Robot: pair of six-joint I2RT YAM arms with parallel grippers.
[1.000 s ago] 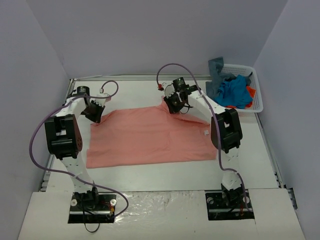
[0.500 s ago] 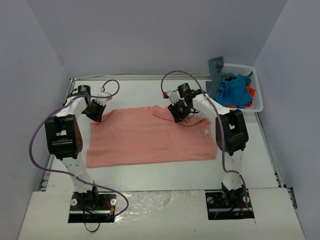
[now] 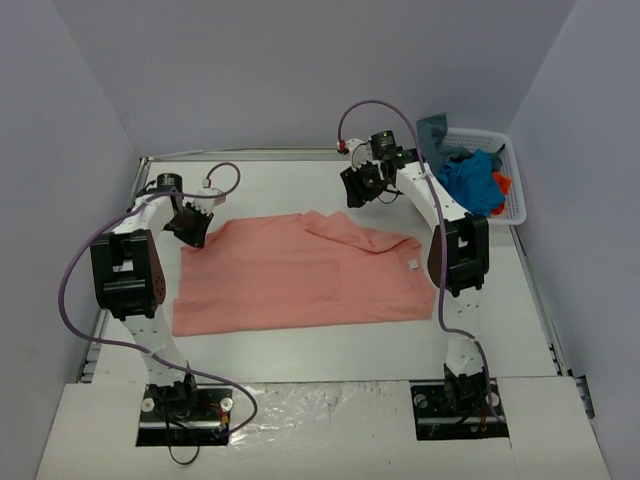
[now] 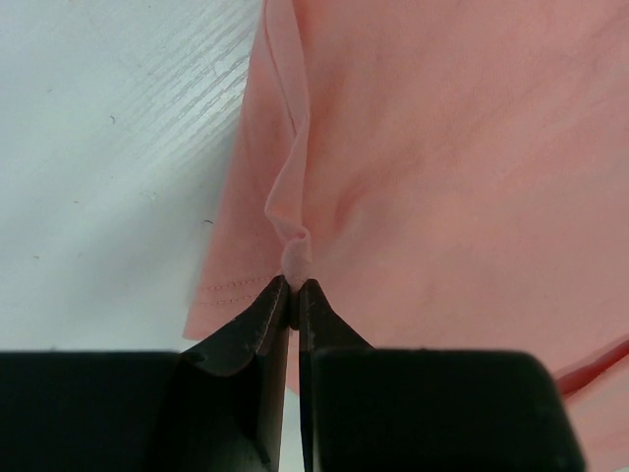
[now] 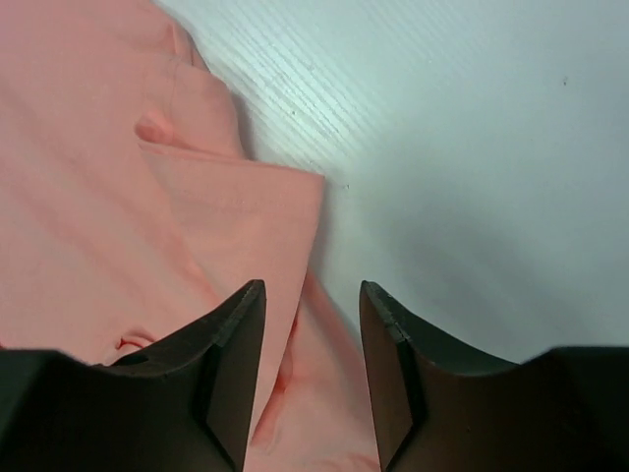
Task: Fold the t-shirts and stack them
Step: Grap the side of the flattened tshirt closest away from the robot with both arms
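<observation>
Right gripper (image 3: 360, 188) just let go and lifted, jaws partly apart over the table (image 3: 270, 185). Salmon-pink t-shirt (image 3: 290, 275) lies spread mid-table, left gripper (image 3: 190, 228) pinching its far-left corner. Far right, the other t-shirts (image 3: 468, 185) sit heaped in the white basket (image 3: 516, 195).

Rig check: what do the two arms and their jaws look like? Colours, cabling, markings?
The left arm and right arm match: white link shells, chunky black joint housings. A loose purple cable loops along the left arm; a second cable arcs over the right wrist. The jaws are matte black wedges tapering to the tips. No legible markings show.
</observation>
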